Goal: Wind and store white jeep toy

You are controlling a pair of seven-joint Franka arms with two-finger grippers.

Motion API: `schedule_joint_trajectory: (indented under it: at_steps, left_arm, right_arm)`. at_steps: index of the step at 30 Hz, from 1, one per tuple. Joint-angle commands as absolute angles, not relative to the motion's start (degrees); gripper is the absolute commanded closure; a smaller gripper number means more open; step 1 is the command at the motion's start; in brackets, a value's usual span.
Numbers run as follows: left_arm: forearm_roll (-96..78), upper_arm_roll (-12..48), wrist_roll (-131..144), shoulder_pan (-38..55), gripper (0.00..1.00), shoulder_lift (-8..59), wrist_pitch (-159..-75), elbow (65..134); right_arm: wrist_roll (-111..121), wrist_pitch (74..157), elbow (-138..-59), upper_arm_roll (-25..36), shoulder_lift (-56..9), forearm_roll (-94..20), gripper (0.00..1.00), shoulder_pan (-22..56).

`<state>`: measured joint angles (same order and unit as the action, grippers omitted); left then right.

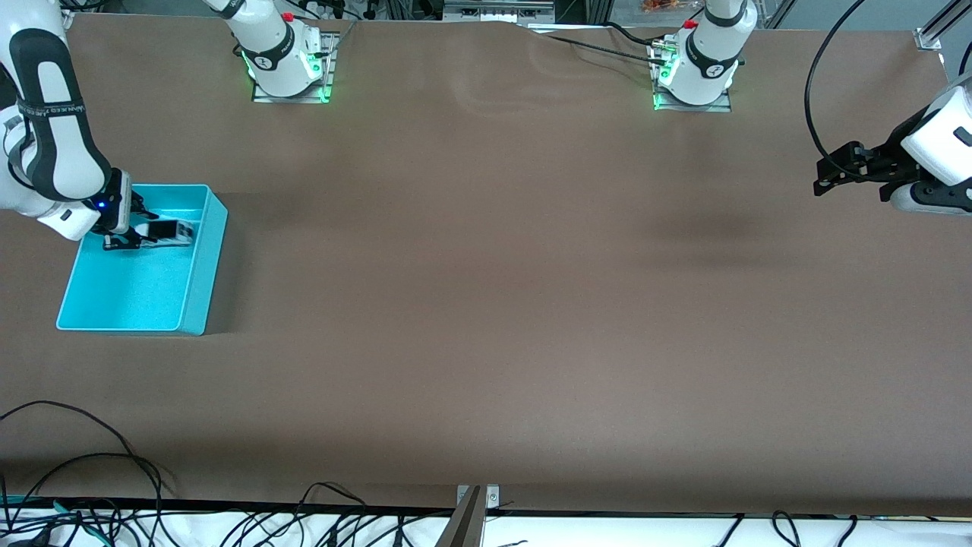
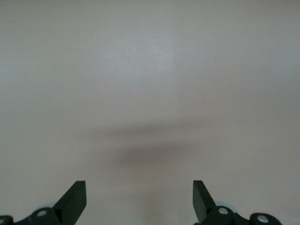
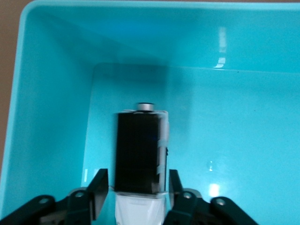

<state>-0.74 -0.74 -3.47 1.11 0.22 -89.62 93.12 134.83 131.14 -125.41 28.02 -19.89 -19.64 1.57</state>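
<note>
Right wrist view: right gripper (image 3: 135, 192), fingers slightly parted, straddles the white jeep toy (image 3: 139, 150) inside the turquoise bin (image 3: 51, 61); release appears underway. Left gripper (image 2: 139, 199) waits, spread wide, holding nothing.

robot lab, bolted arm bases (image 1: 288, 64) (loose cables (image 1: 91, 486))

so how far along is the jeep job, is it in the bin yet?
Nearly done. The white jeep toy is already inside the turquoise bin, at the end of the bin farther from the front camera. In hand: the right tool is down in the bin with its fingers either side of the jeep, slightly apart, apparently letting go. Left: lifting the tool clear. The left tool waits open over bare table. Whether it was wound can't be told.
</note>
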Motion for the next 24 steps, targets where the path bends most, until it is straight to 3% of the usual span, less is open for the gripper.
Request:
schedule_joint_trajectory:
  at_steps: [1,7,24]
  left_arm:
    - [-2.1,-0.6,-3.0,0.8,0.0,1.1,-88.3,91.1]
    - [-2.1,-0.6,-3.0,0.8,0.0,1.1,-88.3,91.1]
    - [-2.1,-0.6,-3.0,0.8,0.0,1.1,-88.3,91.1]
  right_arm:
    - [136.8,129.6,-125.1,27.8,-19.9,-21.6,0.0,1.0]
    - [136.1,126.0,-122.3,27.6,-19.2,-22.1,0.0,1.2]
    - [116.1,105.5,-105.1,27.2,-18.9,-21.1,0.0,2.6]
